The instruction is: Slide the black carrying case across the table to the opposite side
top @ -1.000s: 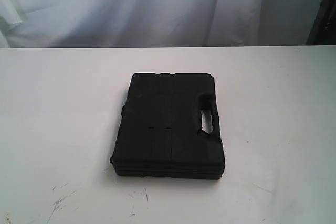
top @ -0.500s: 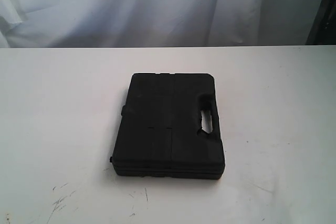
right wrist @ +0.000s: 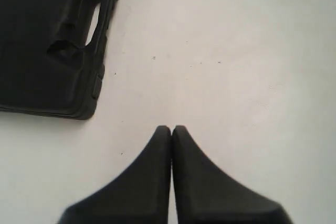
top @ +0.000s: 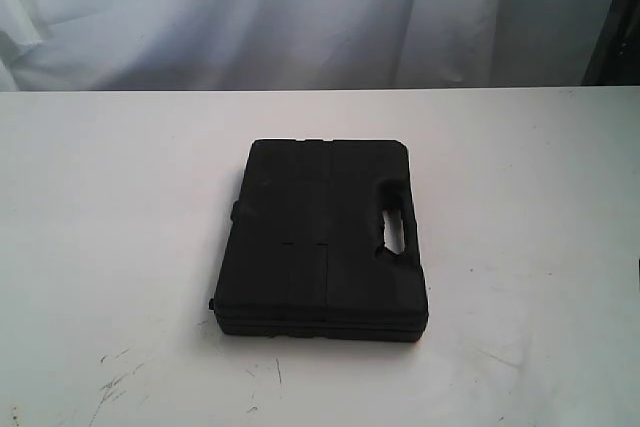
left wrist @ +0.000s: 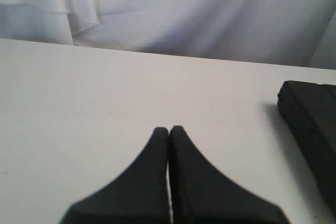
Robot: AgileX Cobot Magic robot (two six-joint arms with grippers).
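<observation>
Closest to me, the white table (top: 520,347) shows a cluster of dark scratches (top: 115,382) near its front edge on the left side. The left gripper (left wrist: 168,129) hangs over bare tabletop with its two black fingers pressed flat together and nothing caught between them; from its own camera the black carrying case (left wrist: 312,124) shows only as a dark slab off to one side, well apart from the fingertips. The right gripper (right wrist: 171,128) is the same, its fingers closed tip to tip on nothing, poised above plain white surface dotted with a few tiny specks, and the case's corner sits near it but not touching. Further in, the black carrying case (top: 320,237) lies flat around the middle of the table, closed, its lid facing up. Its handle cutout (top: 393,230) is on the right-hand side as the room camera sees it, a pale slot where the table shows through, and the right wrist camera picks out that same handle cutout (right wrist: 93,24) along the case's edge. A small nub (top: 212,303) sticks out at the case's near left corner. Beyond the case the tabletop runs bare to its far edge, and behind that hangs a white cloth backdrop (top: 300,7) in loose folds, with a dark strip (top: 615,17) at the far right.
</observation>
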